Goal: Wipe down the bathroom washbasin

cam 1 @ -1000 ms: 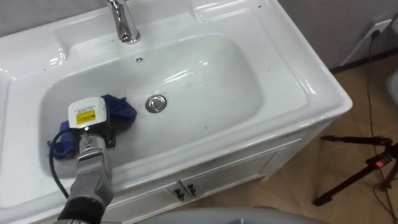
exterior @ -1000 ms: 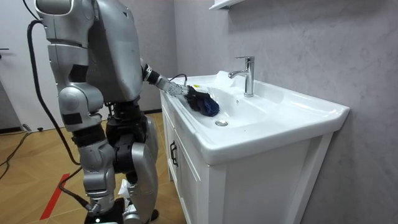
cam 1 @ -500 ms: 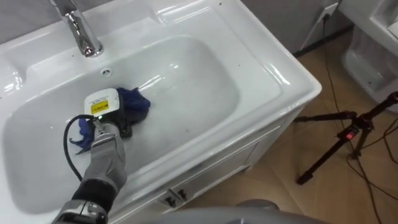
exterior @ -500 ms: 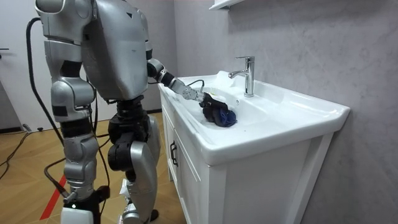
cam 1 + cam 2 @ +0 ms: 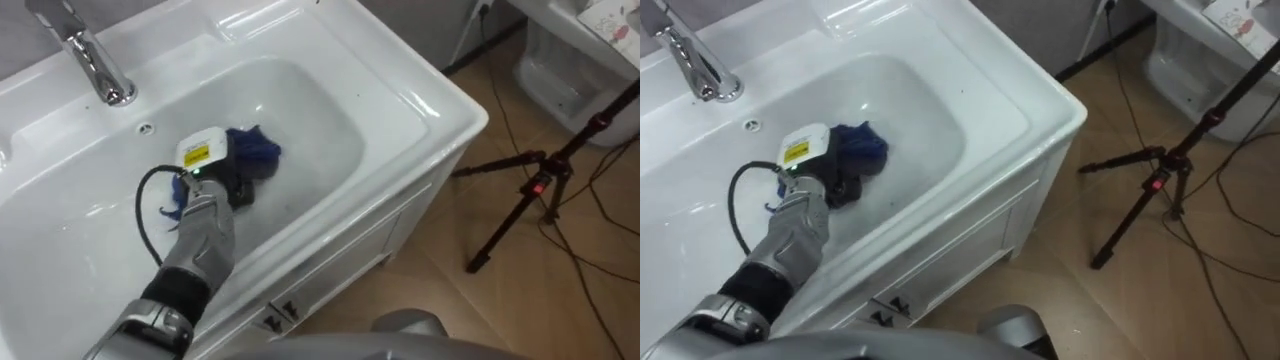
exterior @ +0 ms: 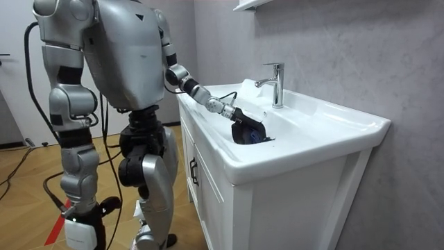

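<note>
Left hand (image 5: pixel 206 162) has slid the crumpled blue cloth (image 5: pixel 256 150) rightward across the glossy white basin (image 5: pixel 420 100); I cannot tell its grip.

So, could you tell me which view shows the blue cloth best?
The left eye view: the blue cloth lies in the basin, spread beyond the left hand. The right eye view matches; the room view shows a dark lump behind the rim.
</note>
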You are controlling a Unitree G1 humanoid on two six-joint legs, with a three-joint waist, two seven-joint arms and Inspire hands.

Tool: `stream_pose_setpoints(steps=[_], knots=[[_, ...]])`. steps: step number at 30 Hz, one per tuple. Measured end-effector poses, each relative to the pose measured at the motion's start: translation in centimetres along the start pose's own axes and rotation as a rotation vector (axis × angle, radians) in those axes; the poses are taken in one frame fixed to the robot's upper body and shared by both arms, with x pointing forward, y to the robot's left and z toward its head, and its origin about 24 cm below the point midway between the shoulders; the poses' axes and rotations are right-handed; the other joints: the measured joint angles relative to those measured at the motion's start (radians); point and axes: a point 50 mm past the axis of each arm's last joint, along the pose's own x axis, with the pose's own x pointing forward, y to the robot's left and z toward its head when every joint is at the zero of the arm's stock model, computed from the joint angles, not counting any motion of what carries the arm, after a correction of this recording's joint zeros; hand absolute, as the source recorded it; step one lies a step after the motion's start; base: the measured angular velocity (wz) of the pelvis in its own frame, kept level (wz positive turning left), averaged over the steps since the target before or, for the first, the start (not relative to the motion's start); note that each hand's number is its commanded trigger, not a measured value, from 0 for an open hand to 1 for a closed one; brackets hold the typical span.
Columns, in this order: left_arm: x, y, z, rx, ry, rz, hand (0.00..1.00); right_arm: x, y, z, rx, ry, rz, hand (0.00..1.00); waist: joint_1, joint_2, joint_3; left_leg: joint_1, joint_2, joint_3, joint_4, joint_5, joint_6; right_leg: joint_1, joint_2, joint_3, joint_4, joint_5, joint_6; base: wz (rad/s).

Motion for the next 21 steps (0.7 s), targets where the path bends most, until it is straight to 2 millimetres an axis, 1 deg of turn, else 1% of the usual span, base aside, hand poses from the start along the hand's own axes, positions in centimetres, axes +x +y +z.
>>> stream_pose_setpoints(steps=[2, 3, 4, 5, 7, 8, 10, 11, 13, 15, 16, 18, 21], knots=[[-0.1, 0.8, 2.0, 0.007, -0.081, 0.002, 1.0, 0.0, -0.2, -0.1, -0.027, 0.01, 0.007, 0.0, -0.016, 0.007, 0.0045, -0.002, -0.003, 0.008, 0.001, -0.001, 0.002, 0.0, -0.003, 0.001, -0.001, 0.001, 0.006, 0.0], [-0.1, 1.0, 2.5, 0.01, -0.1, 0.005, 1.0, 0.0, -0.2, -0.2, -0.035, 0.012, 0.007, 0.0, -0.019, 0.01, 0.0059, -0.003, -0.003, 0.007, 0.001, -0.003, 0.005, 0.0, -0.004, 0.0, -0.001, 0.002, 0.007, 0.0], [-0.2, 1.4, 3.3, 0.009, -0.132, 0.008, 1.0, 0.0, -0.2, -0.2, -0.048, 0.017, 0.006, 0.0, -0.021, 0.015, 0.0054, -0.009, -0.004, 0.007, 0.001, -0.005, 0.009, -0.001, -0.005, 0.001, -0.001, 0.004, 0.011, 0.03], [-0.4, 1.7, 3.8, 0.01, -0.156, 0.006, 1.0, 0.0, -0.2, -0.2, -0.05, 0.017, 0.011, 0.0, -0.021, 0.016, 0.0054, -0.013, -0.006, 0.007, 0.001, -0.006, 0.009, -0.004, -0.006, 0.003, 0.0, 0.005, 0.012, 0.03], [-0.6, 2.1, 4.5, 0.007, -0.179, -0.002, 1.0, -0.1, -0.3, -0.1, -0.051, 0.016, 0.015, 0.0, -0.021, 0.021, 0.0036, -0.026, -0.006, 0.007, 0.002, -0.01, 0.017, -0.014, -0.007, 0.002, 0.001, 0.007, 0.015, 0.1], [-0.8, 2.5, 5.1, -0.006, -0.2, -0.01, 1.0, -0.1, -0.4, 0.0, -0.056, 0.017, 0.016, 0.0, -0.024, 0.023, 0.0049, -0.033, -0.006, 0.007, 0.006, -0.011, 0.019, -0.018, -0.009, 0.001, 0.001, 0.009, 0.017, 0.24], [-1.2, 2.8, 6.1, -0.019, -0.243, -0.023, 1.0, -0.1, -0.5, 0.1, -0.072, 0.015, 0.016, 0.0, -0.031, 0.023, 0.0048, -0.045, -0.007, 0.005, 0.015, -0.014, 0.023, -0.021, -0.01, 0.02, 0.002, 0.01, 0.019, 0.27], [-1.5, 3.1, 6.8, -0.025, -0.274, -0.027, 1.0, -0.2, -0.5, 0.4, -0.078, 0.005, 0.015, 0.0, -0.03, 0.023, 0.0053, -0.049, -0.007, 0.005, 0.016, -0.015, 0.024, -0.025, -0.01, 0.033, 0.002, 0.011, 0.02, 0.18], [-1.9, 3.7, 7.5, -0.055, -0.306, -0.034, 1.0, -0.2, -0.5, 1.1, -0.104, -0.008, 0.014, 0.0, -0.03, 0.026, 0.004, -0.051, -0.007, 0.005, 0.016, -0.015, 0.025, -0.029, -0.01, 0.032, 0.002, 0.011, 0.02, 0.08], [-2.1, 4.1, 8.0, -0.085, -0.332, -0.038, 1.0, -0.3, -0.5, 1.6, -0.131, -0.013, 0.012, 0.0, -0.03, 0.027, 0.0066, -0.054, -0.007, 0.005, 0.016, -0.015, 0.025, -0.023, -0.01, 0.028, 0.003, 0.011, 0.021, 0.07], [-2.3, 4.3, 8.6, -0.098, -0.355, -0.04, 1.0, -0.4, -0.6, 2.3, -0.145, -0.029, 0.006, 0.0, -0.03, 0.032, 0.0069, -0.059, -0.007, 0.006, 0.016, -0.015, 0.025, -0.023, -0.011, 0.024, 0.001, 0.011, 0.021, 0.19], [-2.7, 5.0, 9.6, -0.099, -0.401, -0.036, 1.0, -0.5, -0.7, 2.7, -0.151, -0.035, 0.0, 0.0, -0.027, 0.041, 0.0096, -0.067, -0.007, 0.009, 0.018, -0.016, 0.027, -0.028, -0.013, 0.018, 0.002, 0.011, 0.021, 0.17], [-3.3, 6.0, 11.0, -0.107, -0.47, -0.02, 1.0, -0.7, -0.9, 3.5, -0.152, -0.055, -0.005, 0.0, -0.026, 0.04, 0.0124, -0.066, -0.005, 0.014, 0.018, -0.016, 0.027, -0.029, -0.011, 0.021, 0.002, 0.011, 0.021, -0.03]])
